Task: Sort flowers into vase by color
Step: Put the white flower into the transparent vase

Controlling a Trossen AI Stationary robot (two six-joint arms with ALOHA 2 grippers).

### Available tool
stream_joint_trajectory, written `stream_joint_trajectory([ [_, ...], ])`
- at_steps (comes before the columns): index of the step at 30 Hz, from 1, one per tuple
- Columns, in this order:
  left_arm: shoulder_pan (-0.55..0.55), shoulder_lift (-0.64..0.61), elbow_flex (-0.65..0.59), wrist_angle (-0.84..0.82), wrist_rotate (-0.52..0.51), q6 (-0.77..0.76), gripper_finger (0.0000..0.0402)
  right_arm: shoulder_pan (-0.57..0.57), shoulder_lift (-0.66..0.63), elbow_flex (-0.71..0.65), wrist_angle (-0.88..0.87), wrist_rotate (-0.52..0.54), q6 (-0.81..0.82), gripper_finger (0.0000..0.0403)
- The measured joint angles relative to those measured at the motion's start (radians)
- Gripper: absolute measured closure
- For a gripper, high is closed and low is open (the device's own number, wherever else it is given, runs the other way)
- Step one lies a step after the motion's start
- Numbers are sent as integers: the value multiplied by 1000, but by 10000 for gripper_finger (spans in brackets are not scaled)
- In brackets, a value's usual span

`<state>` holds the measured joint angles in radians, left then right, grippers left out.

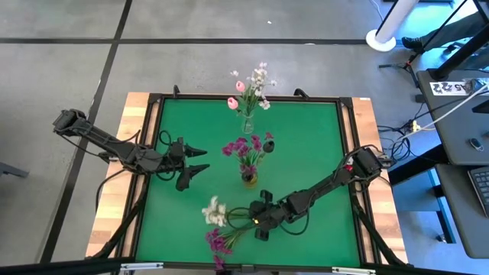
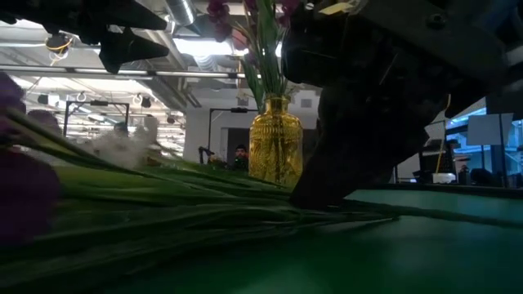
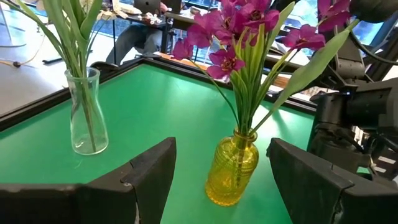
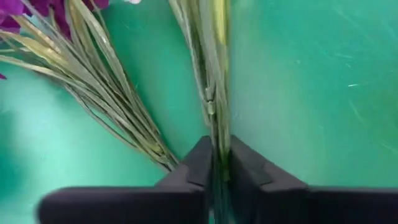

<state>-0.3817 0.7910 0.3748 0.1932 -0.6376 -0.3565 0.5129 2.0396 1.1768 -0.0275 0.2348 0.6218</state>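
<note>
Right hand apparently pinching stem, clearest wrist-side.

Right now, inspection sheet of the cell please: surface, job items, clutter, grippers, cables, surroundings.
Surface: green mat in a black frame on a wooden table.
Job's things: clear vase at the far edge holds pink and white flowers; yellow vase mid-mat holds purple flowers; loose white sprig and loose purple sprig lie near the front edge.
Clutter: nothing seen.
Grippers: left gripper open, raised left of the yellow vase; right gripper shut on a green stem at the mat.
Cables: leads on the floor right of the table.
Surroundings: desk with a keyboard at right; a person behind the table in the low view.
</note>
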Motion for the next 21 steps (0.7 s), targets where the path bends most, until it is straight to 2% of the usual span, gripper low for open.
stream_joint_trajectory([
  [3,0,0,0,0,0,0,148,1,-5,-1,4,-2,-18,390],
  [8,0,0,0,-2,0,0,148,4,-19,-2,18,-19,-24,371],
  [14,0,0,0,-13,0,-3,148,5,-69,-1,18,-10,-52,392],
  [21,0,0,0,-27,-1,-8,148,5,-150,-1,12,27,-94,384],
])
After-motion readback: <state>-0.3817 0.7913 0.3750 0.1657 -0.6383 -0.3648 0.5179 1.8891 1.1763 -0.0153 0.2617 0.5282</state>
